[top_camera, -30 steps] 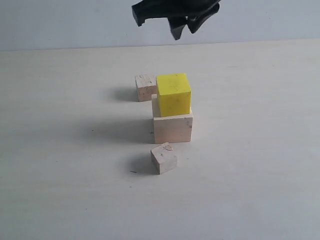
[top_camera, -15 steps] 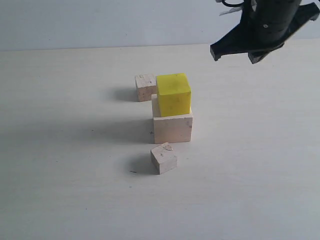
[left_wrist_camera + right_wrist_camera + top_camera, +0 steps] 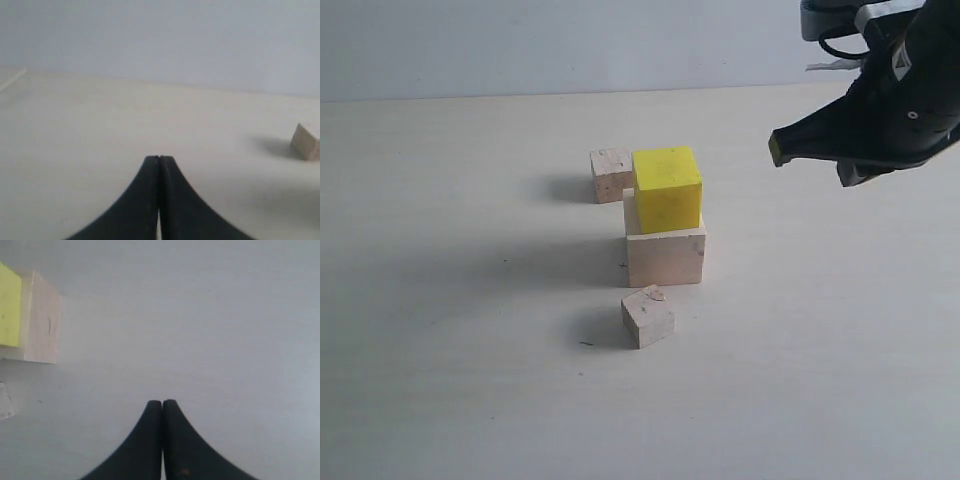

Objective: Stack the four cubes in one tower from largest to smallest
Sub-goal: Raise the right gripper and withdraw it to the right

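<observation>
In the exterior view the yellow cube point(image 3: 667, 188) rests on the large pale wood cube point(image 3: 666, 256), a two-cube tower. One small rough wood cube point(image 3: 611, 174) lies on the table behind and left of it, touching neither. The other small cube point(image 3: 647, 316) lies in front, turned a little. My right gripper point(image 3: 782, 148) hovers shut and empty off to the right of the stack. Its wrist view shows the shut tips point(image 3: 162, 402), the large cube point(image 3: 42, 320) and the yellow cube point(image 3: 9, 305). My left gripper point(image 3: 159, 159) is shut and empty, with a pale cube point(image 3: 306, 142) at the frame's edge.
The cubes stand on a pale wooden table point(image 3: 470, 350) with a light wall point(image 3: 520, 40) behind it. Bare tabletop lies to the left, right and front of the cubes. The left arm does not show in the exterior view.
My right gripper has swung from above the stack to the right and come lower, with its jaws closing empty. The cubes have not moved, and the left gripper has moved only a little.
</observation>
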